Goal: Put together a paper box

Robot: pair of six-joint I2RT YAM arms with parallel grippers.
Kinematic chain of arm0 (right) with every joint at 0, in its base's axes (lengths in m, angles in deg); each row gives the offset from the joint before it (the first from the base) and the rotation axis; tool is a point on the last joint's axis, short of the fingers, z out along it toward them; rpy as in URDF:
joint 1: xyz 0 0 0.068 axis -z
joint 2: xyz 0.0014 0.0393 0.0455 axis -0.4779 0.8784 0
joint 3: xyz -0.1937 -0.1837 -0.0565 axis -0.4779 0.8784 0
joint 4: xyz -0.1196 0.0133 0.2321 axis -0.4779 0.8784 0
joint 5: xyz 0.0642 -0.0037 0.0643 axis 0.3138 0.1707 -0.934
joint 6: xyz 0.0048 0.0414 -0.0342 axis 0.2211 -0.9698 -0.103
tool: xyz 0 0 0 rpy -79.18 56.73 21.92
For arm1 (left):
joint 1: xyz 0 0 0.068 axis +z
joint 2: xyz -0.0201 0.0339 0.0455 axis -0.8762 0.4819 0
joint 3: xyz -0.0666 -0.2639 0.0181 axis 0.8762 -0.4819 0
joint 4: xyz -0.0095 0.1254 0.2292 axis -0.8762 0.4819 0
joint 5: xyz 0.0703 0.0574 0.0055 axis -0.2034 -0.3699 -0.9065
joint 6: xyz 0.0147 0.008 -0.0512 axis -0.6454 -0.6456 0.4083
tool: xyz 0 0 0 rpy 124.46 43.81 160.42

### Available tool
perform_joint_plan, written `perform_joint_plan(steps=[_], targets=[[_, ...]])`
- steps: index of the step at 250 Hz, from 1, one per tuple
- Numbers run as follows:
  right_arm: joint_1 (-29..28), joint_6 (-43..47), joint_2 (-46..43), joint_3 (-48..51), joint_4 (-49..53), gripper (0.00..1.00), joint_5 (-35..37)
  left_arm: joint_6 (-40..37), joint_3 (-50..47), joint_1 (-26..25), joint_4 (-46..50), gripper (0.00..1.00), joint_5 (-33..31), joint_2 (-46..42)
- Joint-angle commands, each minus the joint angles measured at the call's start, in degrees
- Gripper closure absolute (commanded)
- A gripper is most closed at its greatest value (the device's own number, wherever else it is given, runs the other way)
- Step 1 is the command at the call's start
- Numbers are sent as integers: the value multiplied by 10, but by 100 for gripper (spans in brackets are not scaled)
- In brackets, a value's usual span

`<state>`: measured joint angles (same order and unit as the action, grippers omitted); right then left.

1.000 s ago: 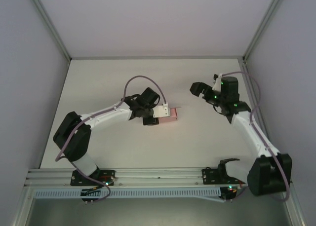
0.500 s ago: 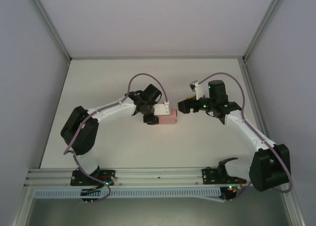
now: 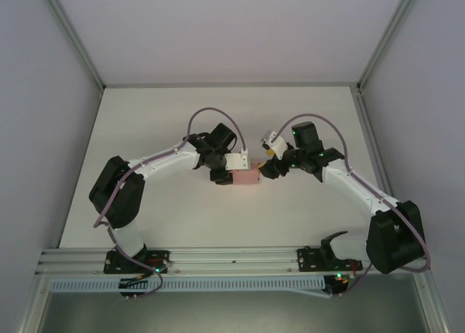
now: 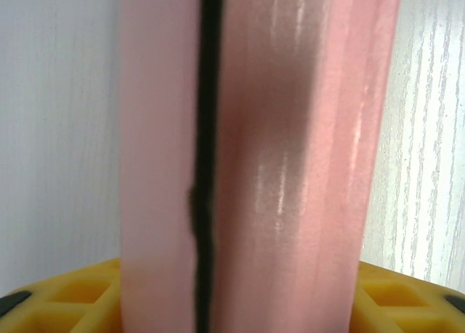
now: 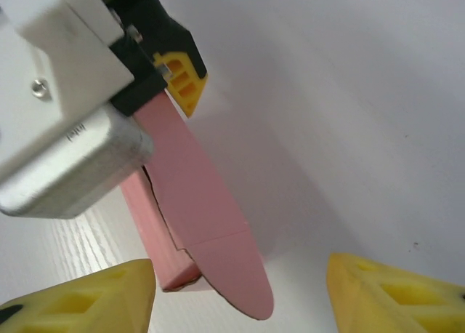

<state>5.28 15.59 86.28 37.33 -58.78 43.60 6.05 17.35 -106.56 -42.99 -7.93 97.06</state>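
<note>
Paper box [image 3: 248,177] is sitting clamped in my left claw [image 3: 231,171]; its loose flap [image 5: 232,282] is lying just ahead of my right claw [image 3: 269,166], spread wide. Pushing off-centre, I'm risking crumpling it.

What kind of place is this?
Probably a lab robot cell, not a home: a white table, plain panel walls on metal framing, and two arms bolted to an aluminium rail.
</note>
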Motion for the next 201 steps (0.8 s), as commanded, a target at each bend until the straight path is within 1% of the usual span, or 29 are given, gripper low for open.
perform_joint_plan(steps=[1, 29, 50, 67, 73, 82, 90, 98, 104, 133, 157, 168, 181, 201], targets=[[-7, 47, 10, -21, 37, 38, 19, -11, 9, 2, 35, 43, 23, 13], [-15, 41, 21, -20, 9, 46, 37, -10, 12, 3, 36, 43, 23, 16], [-17, 44, 31, -29, 12, 49, 30, -8, 14, 3, 35, 43, 23, 14], [-17, 43, 38, -36, 16, 57, 29, -6, 15, 4, 33, 43, 23, 13], [-18, 44, 41, -38, 19, 62, 29, -5, 14, 3, 32, 43, 23, 12], [-18, 45, 44, -41, 24, 72, 29, -3, 14, 3, 30, 43, 23, 12], [-19, 43, 46, -44, 28, 80, 28, -1, 15, 3, 28, 43, 22, 12], [-18, 40, 49, -46, 28, 86, 28, 2, 17, 3, 27, 43, 21, 13], [-19, 34, 50, -47, 29, 89, 29, 4, 17, 4, 27, 43, 21, 14], [-22, 7, 54, -53, 30, 98, 28, 12, 17, 3, 21, 43, 16, 14], [-23, -52, 58, -59, 16, 100, 12, 28, 20, 3, 15, 43, 5, 19], [-24, -96, 61, -62, 5, 100, 8, 35, 20, 1, 13, 43, -3, 22], [-25, -171, 69, -71, 0, 100, 21, 42, 21, 1, 13, 43, -11, 26], [-25, -269, 89, -109, 43, 100, 21, 50, 23, 0, 13, 43, -27, 32]])
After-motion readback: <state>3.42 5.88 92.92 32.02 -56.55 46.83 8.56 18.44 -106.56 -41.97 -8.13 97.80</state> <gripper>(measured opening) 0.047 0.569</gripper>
